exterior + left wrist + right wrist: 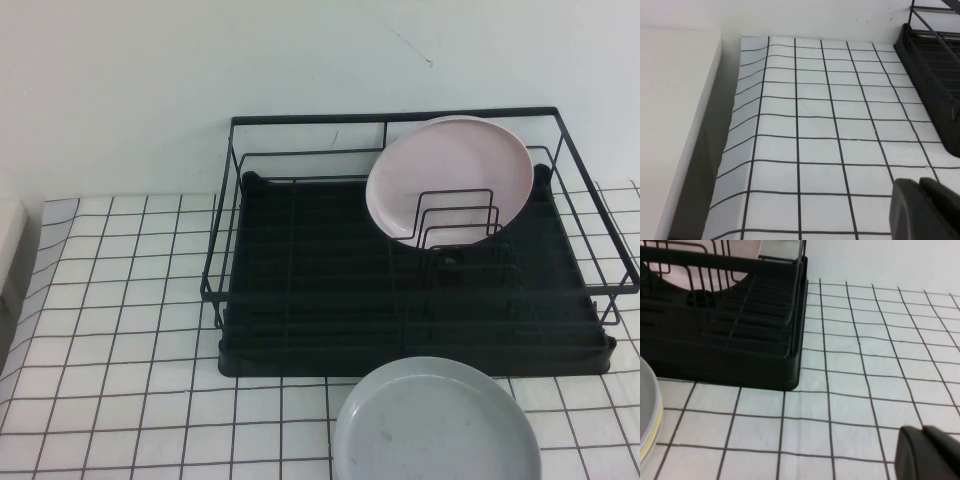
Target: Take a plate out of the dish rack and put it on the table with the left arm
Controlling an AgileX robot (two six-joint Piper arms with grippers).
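The pale pink plate point(440, 170) stands upright in the wire slots at the back right of the black dish rack point(300, 280). Neither arm shows in the high view. In the left wrist view my left gripper point(919, 181) hangs shut and empty over the white tiled table point(815, 130), with the rack's corner point(935, 90) off to one side. My right gripper point(921, 429) is also shut and empty above the table, near the rack's other front corner point(740, 350). A slice of the pink plate point(747, 250) shows through the wires there.
A pale grey-blue plate point(435, 425) lies on top of a stack of plates just in front of the rack, and its rim point(645, 405) shows in the right wrist view. A white raised block point(675, 125) borders the table's left edge. A white wall stands behind the rack.
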